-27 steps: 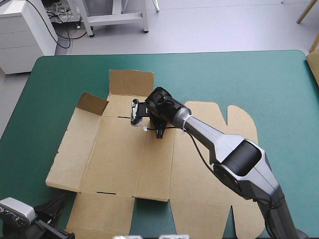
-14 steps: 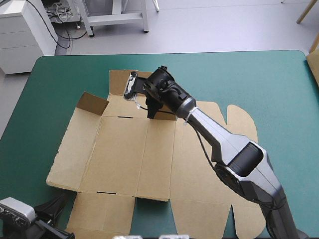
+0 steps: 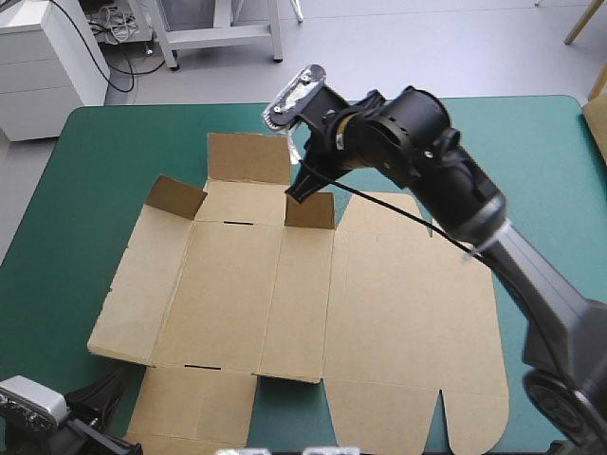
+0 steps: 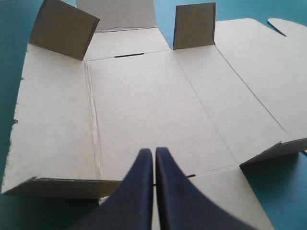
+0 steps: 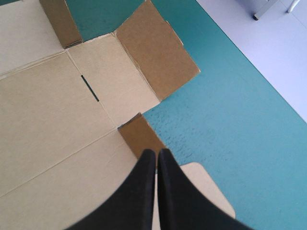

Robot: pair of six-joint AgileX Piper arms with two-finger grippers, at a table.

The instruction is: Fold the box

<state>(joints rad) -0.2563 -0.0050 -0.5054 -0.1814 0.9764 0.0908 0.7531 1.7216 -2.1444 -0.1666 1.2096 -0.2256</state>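
Clock bearings: far edge of the bench (image 3: 123, 152) is twelve, seen from above. Teal-green cover.

Arms: two. End effectors: two. Box: one.

Left end effector (image 4: 154, 155), about seven o'clock at the near edge: both black fingers pressed together in one point, gripping nothing. It hangs over the near edge of the box, aimed toward twelve.

Box (image 3: 237, 294): one cut brown sheet, lying mostly flat on the centre of the bench, reaching toward five o'clock. Slots counted: two, a near slot (image 3: 199, 366) and a far slot (image 3: 237, 224). Small flaps standing up along its far side: two, the left flap (image 3: 176, 196) toward ten o'clock and the right flap (image 3: 310, 211) toward twelve. Between them the far panel (image 3: 249, 156) extends toward twelve, tilted up a little.

Right end effector (image 5: 157, 155), near twelve o'clock: fingers likewise closed tip to tip, nothing between them. Its tip sits well above the right flap's top edge, not touching it. The arm comes in from four o'clock, raised above the sheet.
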